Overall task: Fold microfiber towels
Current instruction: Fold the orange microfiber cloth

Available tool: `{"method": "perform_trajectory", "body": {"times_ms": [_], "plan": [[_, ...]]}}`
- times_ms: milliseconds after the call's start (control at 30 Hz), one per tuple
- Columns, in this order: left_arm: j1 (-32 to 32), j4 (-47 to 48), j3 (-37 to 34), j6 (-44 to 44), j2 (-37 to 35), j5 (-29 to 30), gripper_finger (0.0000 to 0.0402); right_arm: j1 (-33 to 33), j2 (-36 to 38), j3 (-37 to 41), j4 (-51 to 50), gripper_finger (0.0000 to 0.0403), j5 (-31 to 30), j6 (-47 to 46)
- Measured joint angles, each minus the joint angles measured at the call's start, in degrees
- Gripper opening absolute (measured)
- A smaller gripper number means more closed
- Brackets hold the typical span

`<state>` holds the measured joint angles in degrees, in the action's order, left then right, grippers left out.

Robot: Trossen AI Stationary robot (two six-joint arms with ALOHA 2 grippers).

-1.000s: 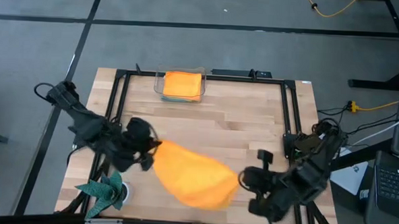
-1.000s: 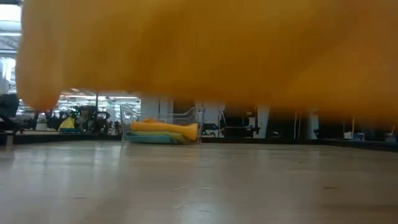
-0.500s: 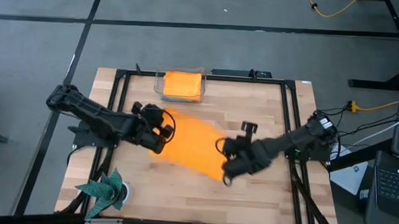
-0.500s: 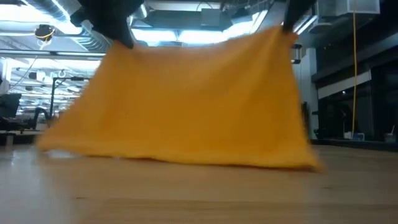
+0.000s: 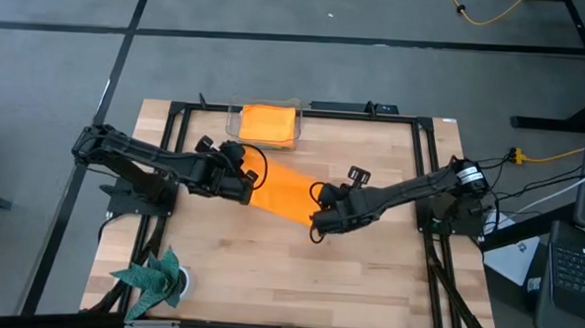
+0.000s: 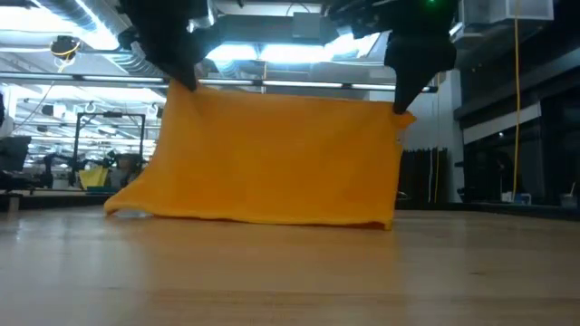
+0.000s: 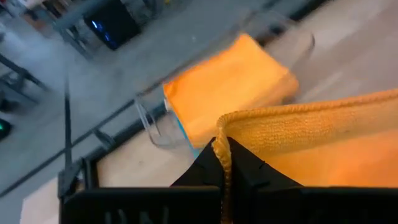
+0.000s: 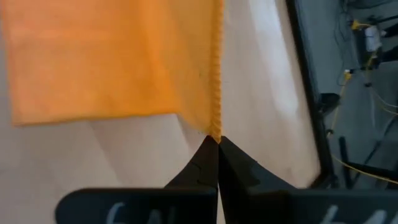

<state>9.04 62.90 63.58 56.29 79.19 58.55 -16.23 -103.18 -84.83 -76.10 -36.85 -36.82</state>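
Observation:
An orange towel (image 5: 283,193) hangs spread between my two grippers over the middle of the table; in the low view (image 6: 272,154) its lower edge (image 6: 254,218) touches the tabletop. My left gripper (image 5: 250,189) is shut on one upper corner, and my right gripper (image 5: 317,220) is shut on the other. A second orange towel (image 5: 269,123) lies folded on top of a stack in a clear bin at the far edge. The green and blue towels are not plainly in view. My left gripper pinches the towel's upper corner (image 7: 221,144) between its two fingers, coming from above (image 6: 186,80). The towel hangs below it, its top edge running level toward the other gripper. My right gripper pinches the other upper corner (image 8: 215,132) between its two fingers, coming from above (image 6: 399,101). The hemmed side edge hangs down from the fingers, and the towel's bottom edge meets the table.
The clear bin (image 5: 237,132) with folded towels stands at the far edge, just beyond the left gripper. A dark teal spiky-leaved plant stands at the near left corner. A black frame (image 5: 426,170) runs round the table. Bare wood lies near and right.
Both grippers have carried the orange towel from the near edge toward the far edge and drawn closer together. The towel, first bunched and swinging close to the low camera, now hangs flat between them with its lower edge on the table.

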Motion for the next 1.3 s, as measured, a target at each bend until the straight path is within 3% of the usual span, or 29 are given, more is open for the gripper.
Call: {"method": "perform_trajectory", "body": {"times_ms": [233, 500, 600, 733, 867, 1000, 1300], "plan": [[0.73, -0.41, -0.06, -1.22, -0.08, -7.51, 0.0000, -1.68, 0.00, -5.16, -0.68, 0.0000, 4.90, 0.02], [8.42, -5.11, 0.76, 1.23, -0.43, -28.15, 0.0000, -8.18, 0.00, -21.21, -2.62, 0.0000, 18.01, -0.42], [13.37, -6.10, 4.65, 3.34, -0.53, -32.60, 0.0000, -11.99, 0.04, -27.39, -2.20, 0.0000, 21.70, -3.00], [20.48, -7.49, 12.67, 5.41, -0.56, -33.83, 0.0000, -18.14, 0.04, -33.36, -0.37, 0.0000, 23.23, -9.52], [27.62, -11.44, 20.06, 7.93, -0.63, -32.79, 0.0000, -24.59, 0.00, -35.42, 5.74, 0.0000, 23.56, -9.90], [32.89, -17.48, 22.07, 7.51, -0.66, -32.56, 0.0000, -28.82, -0.04, -35.55, 9.06, 0.0000, 23.18, -11.20], [33.21, -12.25, 22.00, 4.84, 3.43, -24.24, 0.0000, -28.49, -4.64, -35.53, -4.29, 0.0000, 13.12, -16.52]]}}
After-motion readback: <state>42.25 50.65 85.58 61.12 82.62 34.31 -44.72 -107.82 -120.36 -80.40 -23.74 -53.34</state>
